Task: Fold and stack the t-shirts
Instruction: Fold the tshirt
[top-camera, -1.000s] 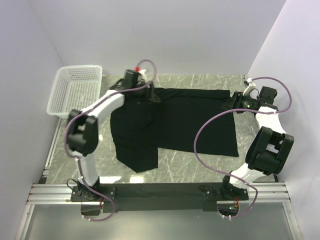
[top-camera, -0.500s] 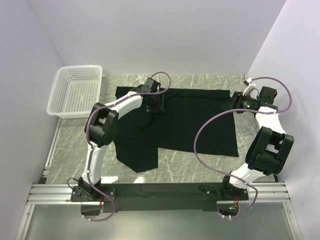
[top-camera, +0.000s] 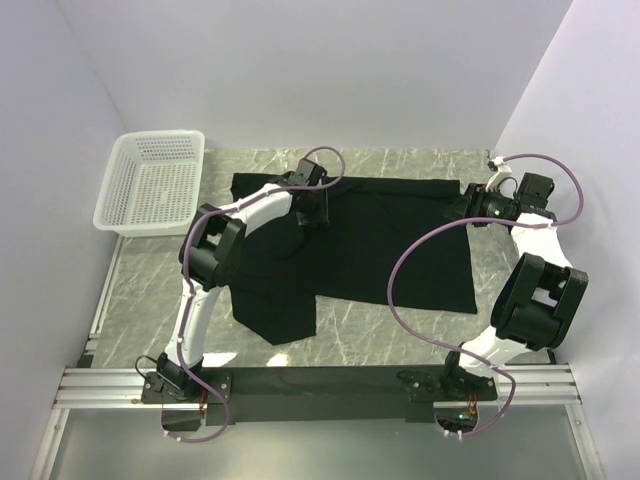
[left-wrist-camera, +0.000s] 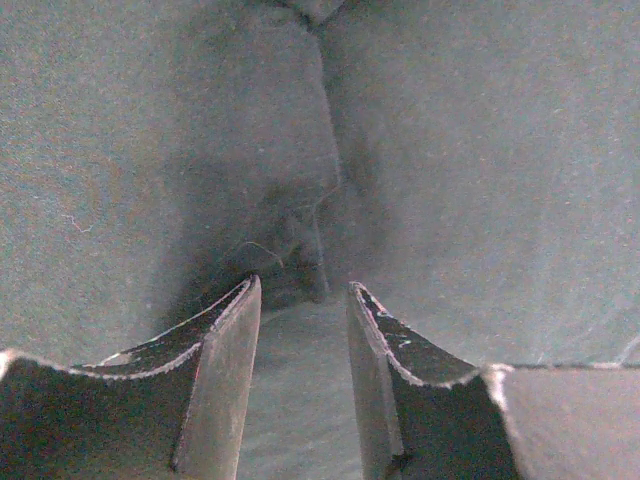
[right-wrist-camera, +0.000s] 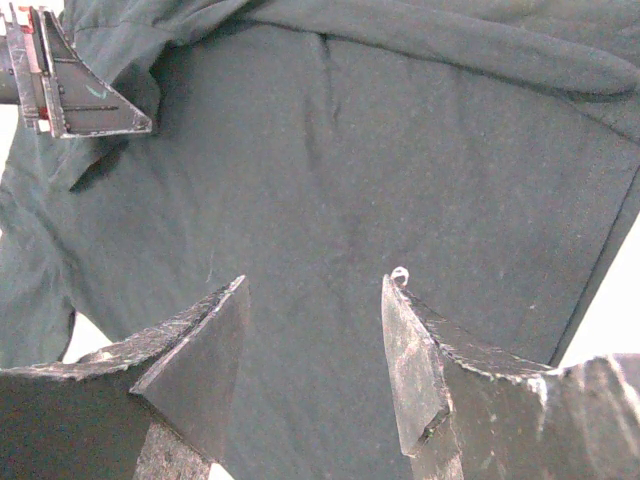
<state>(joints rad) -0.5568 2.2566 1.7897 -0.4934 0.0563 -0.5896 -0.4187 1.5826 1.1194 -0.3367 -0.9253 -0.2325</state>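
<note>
folding is only part done, by the look of it. the one black t-shirt (top-camera: 380, 240) in view lies spread across the table (top-camera: 350, 330), its body flat toward the right and its left part already doubled over into a narrower panel that reaches toward the near edge. the white basket (top-camera: 112, 180) sits well apart at the far left, with nothing visible in it.

the left gripper (left-wrist-camera: 302, 290) is down over the upper middle of the shirt, jaws partly apart with nothing yet pinched. a raised ridge (left-wrist-camera: 320, 200) of cloth runs straight ahead of its tips. the right gripper (right-wrist-camera: 318, 285) hangs above the shirt's right edge, jaws wide and empty, flat cloth below them.

the step in hand seems to be taking hold of the fabric for the next fold. the next move likely calls for the left jaws to catch that ridge fully, both layers or just the top one as intended. the right arm would then need its own hold at the edge, so the cloth lifts evenly rather than dragging or bunching.
</note>
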